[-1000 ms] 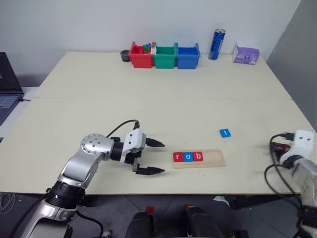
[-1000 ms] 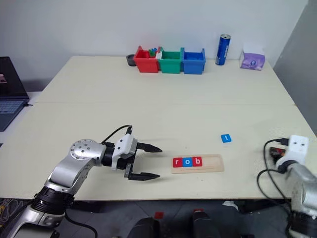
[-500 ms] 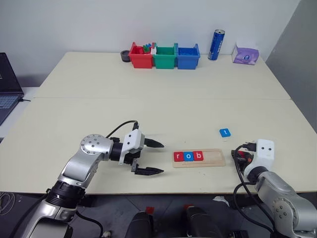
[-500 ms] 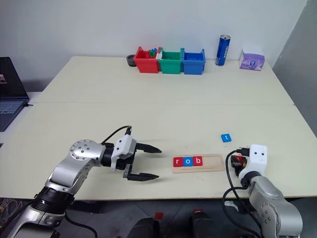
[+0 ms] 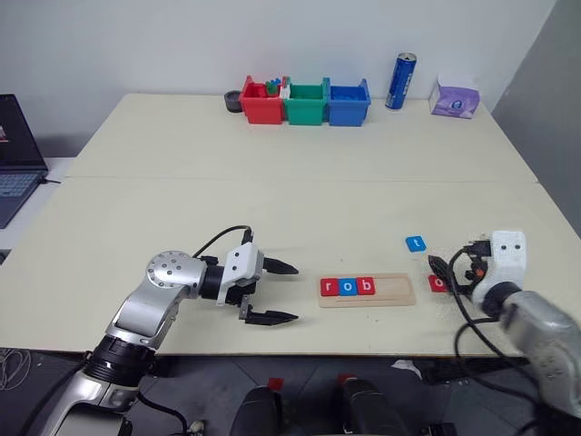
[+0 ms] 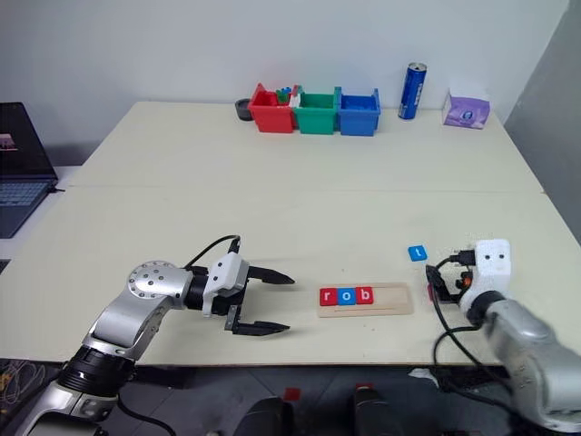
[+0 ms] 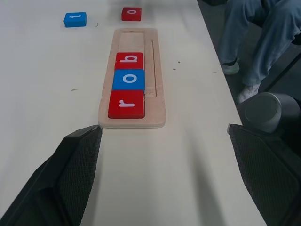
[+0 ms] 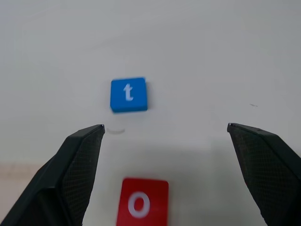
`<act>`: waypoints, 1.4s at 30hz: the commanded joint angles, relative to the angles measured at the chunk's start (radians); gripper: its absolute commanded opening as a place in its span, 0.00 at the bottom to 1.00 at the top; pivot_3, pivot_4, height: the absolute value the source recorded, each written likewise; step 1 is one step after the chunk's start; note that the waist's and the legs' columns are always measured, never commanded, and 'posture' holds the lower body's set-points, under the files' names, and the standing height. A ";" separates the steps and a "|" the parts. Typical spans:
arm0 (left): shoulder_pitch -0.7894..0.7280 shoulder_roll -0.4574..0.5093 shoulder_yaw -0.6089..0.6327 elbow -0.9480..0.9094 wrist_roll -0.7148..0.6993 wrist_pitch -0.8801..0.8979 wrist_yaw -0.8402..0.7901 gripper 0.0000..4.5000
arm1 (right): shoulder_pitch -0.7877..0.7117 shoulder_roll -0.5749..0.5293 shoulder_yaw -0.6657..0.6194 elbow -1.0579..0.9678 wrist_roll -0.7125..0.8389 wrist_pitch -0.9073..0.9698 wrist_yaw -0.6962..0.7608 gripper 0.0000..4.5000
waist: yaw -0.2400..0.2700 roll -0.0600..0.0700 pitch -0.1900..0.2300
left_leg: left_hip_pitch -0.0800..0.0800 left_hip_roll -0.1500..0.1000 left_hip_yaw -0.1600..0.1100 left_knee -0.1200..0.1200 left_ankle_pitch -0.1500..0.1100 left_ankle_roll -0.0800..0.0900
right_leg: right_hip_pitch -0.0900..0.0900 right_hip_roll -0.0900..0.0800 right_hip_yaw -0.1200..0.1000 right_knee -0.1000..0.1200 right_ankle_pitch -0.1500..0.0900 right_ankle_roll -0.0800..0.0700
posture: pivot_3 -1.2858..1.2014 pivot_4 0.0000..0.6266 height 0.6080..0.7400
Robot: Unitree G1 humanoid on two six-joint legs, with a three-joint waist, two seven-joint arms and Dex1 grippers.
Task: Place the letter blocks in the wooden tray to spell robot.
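Surface: pale cream top (image 5: 300, 200) set against a white wall; a seam crosses it from side to side.
Tray: narrow wooden strip (image 5: 390, 289) near the front edge, lying lengthwise left to right.
Blocks in tray: red r (image 5: 329, 287), blue o (image 5: 347, 287) and red b (image 5: 365, 286), side by side and touching, filling the tray's left part; its right part is bare wood.
Blue t: flat on the surface (image 5: 416, 243), behind the tray's right end and apart from it.
Red o: flat on the surface (image 8: 142, 203), just beyond the tray's right end, nearer the front edge than the t.
Left pincer: fingers spread wide (image 5: 280, 292), empty, pointing toward the tray's left end, a gap between them.
Right pincer: fingers spread wide (image 8: 164, 160), gripping nothing, with the red o lying free on the surface between them.
Far edge: red bin (image 5: 259, 104), green bin (image 5: 305, 102), blue bin (image 5: 347, 102), blue can (image 5: 398, 81), purple box (image 5: 453, 98).
Left margin: laptop (image 5: 16, 154).
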 commanded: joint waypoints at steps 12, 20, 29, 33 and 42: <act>-0.030 -0.016 -0.002 0.024 0.015 -0.039 -0.002 1.00 | -0.047 -0.427 0.324 0.350 -0.225 -0.630 0.673 1.00 | -0.001 -0.003 0.002 | 0.001 0.000 0.001 0.001 0.000 0.000 | 0.000 0.004 0.000 0.001 0.000 0.000 | 0.52 0.24 1.00; -0.024 -0.017 0.000 0.012 0.017 -0.035 0.007 1.00 | -0.174 -0.455 0.421 0.524 -0.274 -0.652 0.839 1.00 | 0.002 -0.003 0.002 | 0.001 0.001 0.000 0.001 0.000 0.000 | 0.000 0.003 -0.001 0.001 0.000 0.000 | 0.52 0.24 1.00; -0.026 -0.018 -0.001 0.013 0.015 -0.029 0.018 1.00 | -0.260 -0.404 0.475 0.637 -0.316 -0.664 0.893 0.53 | 0.002 -0.002 0.002 | 0.001 0.001 0.000 0.001 0.000 0.000 | 0.000 0.003 -0.001 0.001 0.000 0.000 | 0.52 0.24 1.00; -0.023 -0.016 -0.001 0.012 0.017 -0.030 0.019 1.00 | -0.261 -0.405 0.471 0.642 -0.323 -0.670 0.897 0.32 | 0.002 -0.002 0.002 | 0.001 0.001 0.000 0.001 0.000 0.000 | 0.000 0.003 -0.001 0.001 0.000 -0.001 | 0.52 0.24 1.00; -0.010 -0.003 0.007 0.020 0.022 -0.042 0.017 1.00 | -0.241 -0.459 0.410 0.382 -0.250 -0.586 0.930 0.32 | 0.001 -0.002 0.002 | 0.001 0.001 -0.001 0.001 0.000 0.000 | 0.000 0.002 -0.001 0.002 0.000 0.000 | 0.52 0.24 1.00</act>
